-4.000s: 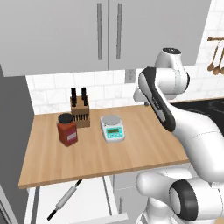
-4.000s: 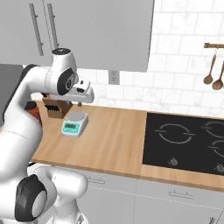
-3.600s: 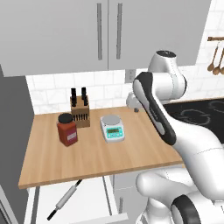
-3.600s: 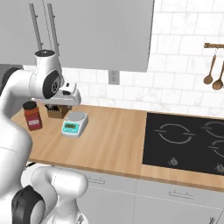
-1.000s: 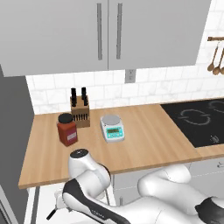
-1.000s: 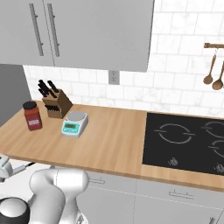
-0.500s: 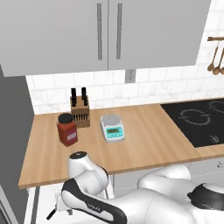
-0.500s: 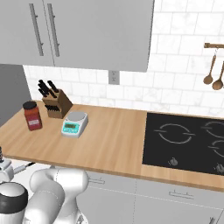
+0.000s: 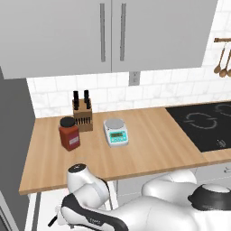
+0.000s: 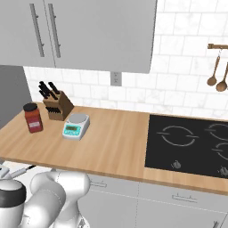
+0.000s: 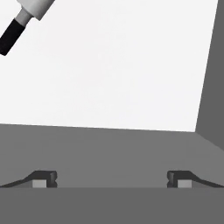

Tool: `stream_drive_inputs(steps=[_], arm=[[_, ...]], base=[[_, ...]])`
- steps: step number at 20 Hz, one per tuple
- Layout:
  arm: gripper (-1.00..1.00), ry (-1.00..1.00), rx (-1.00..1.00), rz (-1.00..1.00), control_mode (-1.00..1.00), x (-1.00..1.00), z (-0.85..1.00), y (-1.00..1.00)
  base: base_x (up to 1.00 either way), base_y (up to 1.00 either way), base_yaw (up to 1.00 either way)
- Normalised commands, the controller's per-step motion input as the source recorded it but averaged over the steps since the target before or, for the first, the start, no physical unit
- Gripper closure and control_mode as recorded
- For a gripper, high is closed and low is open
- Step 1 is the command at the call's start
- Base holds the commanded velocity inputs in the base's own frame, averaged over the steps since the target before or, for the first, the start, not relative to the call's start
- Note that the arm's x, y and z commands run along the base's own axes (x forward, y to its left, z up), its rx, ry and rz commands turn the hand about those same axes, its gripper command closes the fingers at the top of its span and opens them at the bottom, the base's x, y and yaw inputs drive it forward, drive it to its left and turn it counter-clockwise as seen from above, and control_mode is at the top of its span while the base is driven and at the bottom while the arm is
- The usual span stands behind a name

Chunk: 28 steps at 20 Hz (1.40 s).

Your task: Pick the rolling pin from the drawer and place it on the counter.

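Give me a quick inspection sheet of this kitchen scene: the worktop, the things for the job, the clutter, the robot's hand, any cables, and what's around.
Surface: counter, light wood planks.
Job's things: rolling pin lies on the white floor of the drawer, one black handle showing.
Clutter: red jar, knife block, scale on the counter.
Grippers: gripper open, above the drawer floor, apart from the rolling pin, holding nothing.
Cables: nothing seen.
Surroundings: cooktop, grey cabinets, hanging wooden spoons.
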Motion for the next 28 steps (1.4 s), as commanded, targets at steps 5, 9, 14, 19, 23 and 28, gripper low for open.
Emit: stream_drive_inputs(steps=[5, 9, 14, 19, 23, 28], arm=[[-1.00, 0.00, 0.00, 0.00, -1.00, 0.00, -0.15, 0.00], [-1.00, -0.08, -0.02, 0.00, -1.00, 0.04, -0.31, 0.00], [-1.00, -0.13, -0.01, 0.00, -1.00, 0.11, -0.25, 0.00], [-1.00, 0.09, 0.00, 0.00, -1.00, -0.02, -0.15, 0.06], [-1.00, 0.30, 0.02, -0.03, -1.00, -0.38, 0.00, 0.35], [-1.00, 0.39, 0.06, 0.00, -1.00, -0.98, 0.02, 0.44]], base=[[0.00, 0.00, 0.00], [0.00, 0.00, 0.00], [0.00, 0.00, 0.00], [0.00, 0.00, 0.00], [0.00, 0.00, 0.00], [0.00, 0.00, 0.00]])
